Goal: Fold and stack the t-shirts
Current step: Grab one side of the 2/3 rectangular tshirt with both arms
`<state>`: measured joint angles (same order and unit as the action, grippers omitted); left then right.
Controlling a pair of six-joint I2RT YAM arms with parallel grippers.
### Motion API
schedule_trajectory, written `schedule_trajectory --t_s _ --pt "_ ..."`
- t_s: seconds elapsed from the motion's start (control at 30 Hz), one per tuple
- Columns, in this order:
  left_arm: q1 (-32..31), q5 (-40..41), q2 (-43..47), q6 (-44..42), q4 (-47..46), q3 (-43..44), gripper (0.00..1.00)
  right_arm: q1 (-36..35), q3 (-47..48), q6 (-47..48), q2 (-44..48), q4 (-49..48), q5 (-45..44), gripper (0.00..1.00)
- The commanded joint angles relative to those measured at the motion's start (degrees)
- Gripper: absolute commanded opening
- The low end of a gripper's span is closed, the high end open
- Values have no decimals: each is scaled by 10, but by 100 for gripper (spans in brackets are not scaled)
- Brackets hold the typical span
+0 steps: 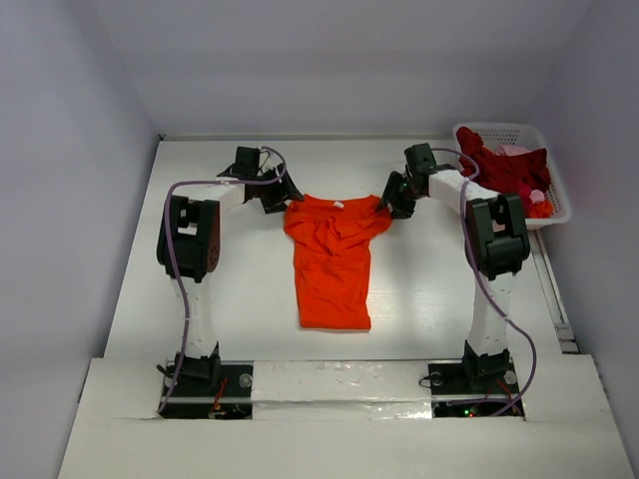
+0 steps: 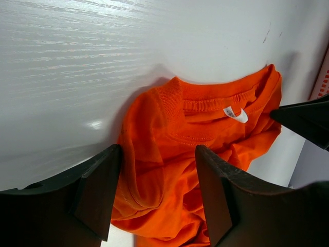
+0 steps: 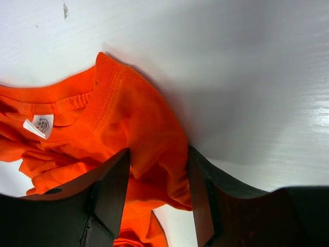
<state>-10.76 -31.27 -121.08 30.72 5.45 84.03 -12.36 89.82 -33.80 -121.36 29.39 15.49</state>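
Left gripper [image 2: 157,150] and right gripper [image 3: 158,152] each have open fingers around a shoulder of the orange shirt [image 1: 332,269]. If you pull unevenly, the bunched cloth may slip free.

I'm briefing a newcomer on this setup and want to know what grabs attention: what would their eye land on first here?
The bright orange t-shirt lies in the middle of the table, collar toward the far edge, its top bunched. The left gripper and right gripper flank its shoulders, each with orange cloth between its fingers. At the far right corner, a white lattice basket holds dark red and pink clothes.
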Motion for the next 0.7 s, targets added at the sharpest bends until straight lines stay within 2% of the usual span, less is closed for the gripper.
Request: schedule_trajectory --t_s 0.0,0.13,0.37,0.47,0.67 --pt "3 -13 -4 -2 -4 11 55 2 26 11 -11 -2 6 54" --pt "3 -10 -10 -5 4 12 48 2 31 9 -12 -1 8 54" --pt "3 -2 -7 -6 11 4 29 2 33 7 -13 -2 11 53" --pt "3 -3 -7 -5 10 3 25 2 33 7 -13 -2 11 52" --pt "3 -3 -7 -1 9 6 19 2 34 7 -15 -2 13 32"
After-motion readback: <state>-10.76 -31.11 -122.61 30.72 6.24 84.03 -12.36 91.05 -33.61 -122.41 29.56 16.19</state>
